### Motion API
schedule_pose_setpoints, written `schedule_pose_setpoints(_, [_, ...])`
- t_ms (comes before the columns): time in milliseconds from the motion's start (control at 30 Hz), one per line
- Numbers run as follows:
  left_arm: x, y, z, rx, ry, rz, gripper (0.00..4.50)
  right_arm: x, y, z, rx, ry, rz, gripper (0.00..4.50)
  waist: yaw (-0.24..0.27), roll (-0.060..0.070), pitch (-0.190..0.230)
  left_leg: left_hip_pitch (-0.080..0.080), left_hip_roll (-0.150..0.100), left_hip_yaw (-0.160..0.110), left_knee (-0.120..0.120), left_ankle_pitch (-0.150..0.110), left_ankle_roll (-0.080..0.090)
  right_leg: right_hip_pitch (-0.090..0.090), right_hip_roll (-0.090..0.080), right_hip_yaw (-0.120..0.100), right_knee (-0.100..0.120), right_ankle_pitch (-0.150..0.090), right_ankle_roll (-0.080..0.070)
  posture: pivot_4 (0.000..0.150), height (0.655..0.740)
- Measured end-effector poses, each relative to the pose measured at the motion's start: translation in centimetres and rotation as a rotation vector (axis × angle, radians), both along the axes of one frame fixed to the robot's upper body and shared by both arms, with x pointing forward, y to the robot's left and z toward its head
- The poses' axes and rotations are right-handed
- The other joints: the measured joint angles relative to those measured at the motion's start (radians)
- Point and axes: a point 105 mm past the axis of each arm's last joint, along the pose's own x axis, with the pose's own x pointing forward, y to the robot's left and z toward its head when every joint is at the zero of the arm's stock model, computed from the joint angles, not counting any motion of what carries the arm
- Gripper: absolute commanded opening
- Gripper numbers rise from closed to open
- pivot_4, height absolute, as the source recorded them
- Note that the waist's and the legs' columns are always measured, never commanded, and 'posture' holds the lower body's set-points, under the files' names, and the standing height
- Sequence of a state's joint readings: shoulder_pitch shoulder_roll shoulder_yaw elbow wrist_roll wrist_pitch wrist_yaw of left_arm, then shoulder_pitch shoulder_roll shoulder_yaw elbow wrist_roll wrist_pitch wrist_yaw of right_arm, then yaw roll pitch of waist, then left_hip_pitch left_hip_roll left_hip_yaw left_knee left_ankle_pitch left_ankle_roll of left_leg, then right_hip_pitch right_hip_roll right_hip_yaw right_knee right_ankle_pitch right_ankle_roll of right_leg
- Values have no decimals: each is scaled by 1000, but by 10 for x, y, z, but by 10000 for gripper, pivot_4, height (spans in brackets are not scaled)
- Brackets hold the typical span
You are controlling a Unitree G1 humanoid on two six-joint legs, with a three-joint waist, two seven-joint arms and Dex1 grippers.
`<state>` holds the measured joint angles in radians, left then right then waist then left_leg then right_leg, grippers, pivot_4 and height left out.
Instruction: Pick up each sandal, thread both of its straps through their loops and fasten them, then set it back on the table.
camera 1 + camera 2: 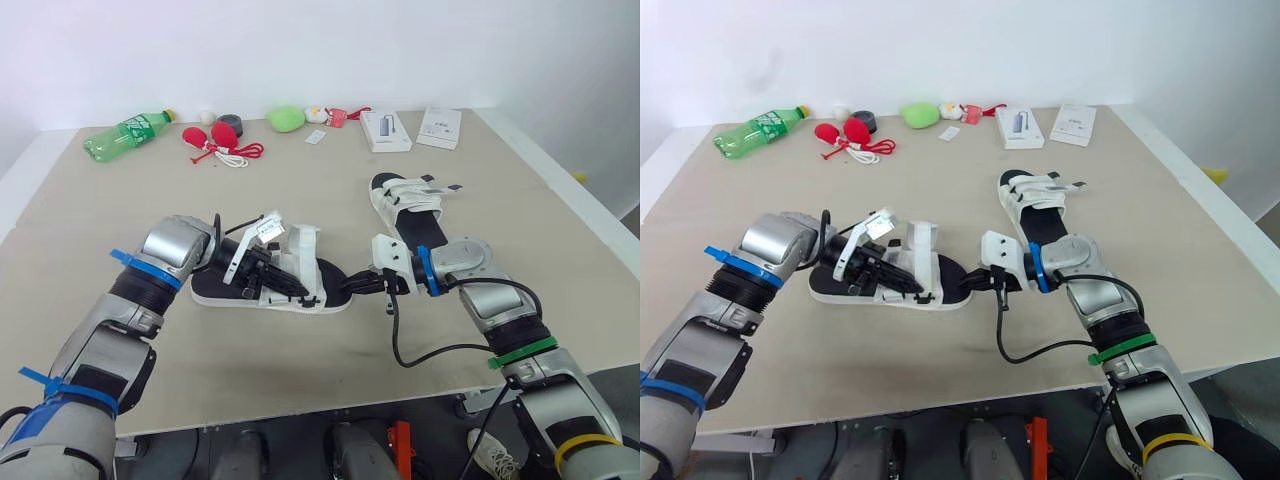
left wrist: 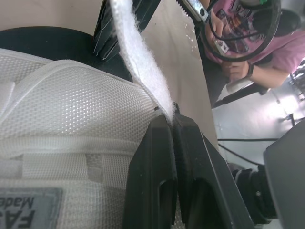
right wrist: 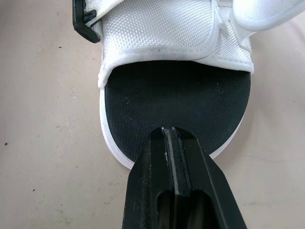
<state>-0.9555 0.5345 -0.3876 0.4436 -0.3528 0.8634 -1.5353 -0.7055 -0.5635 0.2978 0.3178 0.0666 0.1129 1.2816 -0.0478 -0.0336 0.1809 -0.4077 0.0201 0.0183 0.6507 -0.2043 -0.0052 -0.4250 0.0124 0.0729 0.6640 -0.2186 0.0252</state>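
The left gripper [image 2: 172, 121] is clamped shut on the free end of a fuzzy white fabric strap [image 2: 138, 57], right over the white mesh sandal with the black footbed [image 1: 330, 278]. That sandal lies flat on the beige table [image 1: 300, 190], its long axis running from one arm across to the other. At what looks like its toe end, the right gripper [image 3: 170, 133] has its fingers pressed together on the footbed, apparently pinning it. The left arm is nearer the straps. A matching second sandal [image 1: 405, 205] lies beyond that toe end, apart.
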Motion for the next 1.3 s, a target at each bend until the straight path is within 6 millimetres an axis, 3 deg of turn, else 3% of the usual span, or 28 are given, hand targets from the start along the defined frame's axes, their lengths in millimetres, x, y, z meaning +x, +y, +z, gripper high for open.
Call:
schedule_pose_setpoints(133, [1, -1, 0, -2, -12, -1, 1470, 0, 0, 0, -1, 0, -1, 0, 0, 0, 0, 0, 0, 0, 0, 0, 0, 0, 0, 0, 0, 0, -1, 1500, 7400])
schedule_pose_setpoints(233, [1, -1, 0, -1, -1, 15, 9096, 0, 0, 0, -1, 0, -1, 0, 0, 0, 0, 0, 0, 0, 0, 0, 0, 0, 0, 0, 0, 0, 0, 1500, 7400])
schedule_pose_setpoints(367, [-3, -6, 6, -27, -5, -8, 26375, 0, -2, 0, -6, 0, -3, 0, 0, 0, 0, 0, 0, 0, 0, 0, 0, 0, 0, 0, 0, 0, 0, 1500, 7400])
schedule_pose_setpoints(633, [2, -6, 11, -53, -24, 26, 26375, 0, -2, 0, -7, -1, -4, 0, 1, 0, 0, 0, 0, 0, 1, 0, 0, 0, 0, 0, 0, 0, 1, 1500, 7400])
schedule_pose_setpoints(867, [34, -16, 18, -110, -116, 190, 26375, 0, -3, 0, -9, -2, -3, 0, 1, 0, 0, -1, -1, 0, 1, 0, 0, 0, -1, 0, 0, 1, 2, 1500, 7400])
schedule_pose_setpoints(1067, [39, -19, 21, -132, -125, 214, 26375, 0, -3, 0, -10, -3, -4, 0, 1, 0, 0, -1, -1, 0, 1, 0, 0, 0, -1, 0, 0, 1, 2, 1500, 7400])
schedule_pose_setpoints(1167, [39, -21, 26, -146, -132, 204, 18952, 0, -3, 0, -10, -2, -4, 0, 1, 0, 0, -1, -1, 0, 1, 0, 0, 0, -1, 0, 0, 1, 2, 1500, 7400])
schedule_pose_setpoints(1267, [35, -22, 29, -155, -135, 176, 3948, 1, -3, 1, -11, -3, -3, 0, 1, 0, 0, -1, -1, 0, 1, 0, 0, 0, -1, 0, 0, 1, 2, 1500, 7400])
schedule_pose_setpoints(1300, [33, -22, 30, -155, -139, 162, 1033, 1, -3, 1, -11, -2, -2, 0, 1, 0, 0, -1, -1, 0, 1, 0, 0, 0, -1, 0, 0, 1, 2, 1500, 7400])
